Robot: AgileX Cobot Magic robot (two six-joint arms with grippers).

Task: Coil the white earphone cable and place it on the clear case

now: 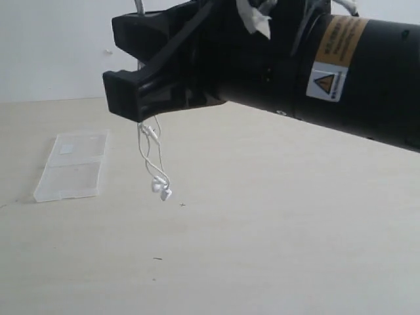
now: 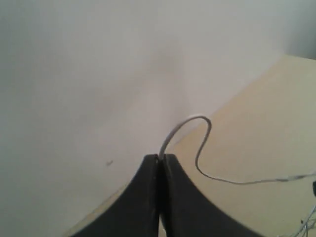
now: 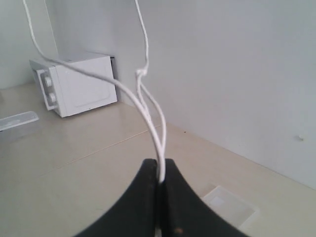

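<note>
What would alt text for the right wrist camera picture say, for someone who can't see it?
The right gripper, its black jaws pressed shut, pinches strands of the white earphone cable, which run out of frame. Beyond lie the clear case on a beige table and a white microwave-like box by a pale wall.

left gripper [image 2: 160, 159] pinching white earphone cable [image 2: 200, 148]

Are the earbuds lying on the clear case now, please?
No, the earbuds dangle from the white earphone cable, apart from the clear case on the table.
</note>
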